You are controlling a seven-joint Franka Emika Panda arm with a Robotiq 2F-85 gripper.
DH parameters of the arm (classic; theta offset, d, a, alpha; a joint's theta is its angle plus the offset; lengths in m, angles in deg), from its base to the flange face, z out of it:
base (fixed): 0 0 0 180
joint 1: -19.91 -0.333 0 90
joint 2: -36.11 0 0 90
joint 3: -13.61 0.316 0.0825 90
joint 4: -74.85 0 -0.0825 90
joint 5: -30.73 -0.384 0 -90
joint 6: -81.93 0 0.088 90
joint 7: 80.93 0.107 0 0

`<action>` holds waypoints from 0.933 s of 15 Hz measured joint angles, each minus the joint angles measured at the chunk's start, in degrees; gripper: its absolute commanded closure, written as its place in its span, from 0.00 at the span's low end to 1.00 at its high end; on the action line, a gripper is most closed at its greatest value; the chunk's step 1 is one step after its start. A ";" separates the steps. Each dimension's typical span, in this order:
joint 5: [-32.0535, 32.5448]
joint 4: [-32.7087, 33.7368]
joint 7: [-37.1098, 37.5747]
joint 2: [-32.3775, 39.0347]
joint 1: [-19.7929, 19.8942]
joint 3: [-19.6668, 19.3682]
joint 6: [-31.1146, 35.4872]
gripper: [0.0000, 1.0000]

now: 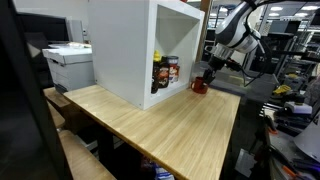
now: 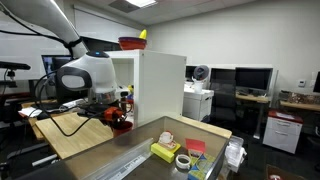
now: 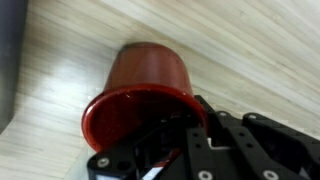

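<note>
1. The claw [image 3: 178,122] is pinched on the rim of a red cup [image 3: 150,75]. In the wrist view one dark finger [image 3: 200,108] lies against the outside of the wall and the other reaches down inside the mouth, with only the thin wall between them.
2. The red cup sits directly under the claw over the wooden counter [image 3: 250,40], its open mouth turned up toward the wrist. The pictures do not show whether its base rests on the wood or hangs just clear of it.
3. In both exterior views the cup [image 1: 199,86] [image 2: 122,123] is near a corner of the counter [image 1: 160,125], just beside the open front of a white cabinet [image 1: 130,50]. The claw [image 1: 207,72] [image 2: 112,113] comes down onto it from above.
4. Inside the white cabinet, on its floor, stand a few dark jars [image 1: 165,72], near the cup but apart from it.
5. On top of the cabinet in an exterior view lies a red bowl [image 2: 131,43] with a yellow object [image 2: 142,35] just behind it.
6. Beyond the cabinet in an exterior view stands a white box [image 1: 68,62], off the end of the counter.
7. Well apart from the cup, in the foreground of an exterior view, a second surface carries a roll of tape [image 2: 184,162] and a yellow block [image 2: 165,151].
</note>
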 measured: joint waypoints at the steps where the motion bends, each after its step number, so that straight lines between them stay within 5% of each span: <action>1: 0.21 -0.38 0.00 0.29 -0.37 0.42 0.10 0.98; 14: 0.40 -3.62 0.01 3.54 -3.03 3.52 0.34 0.98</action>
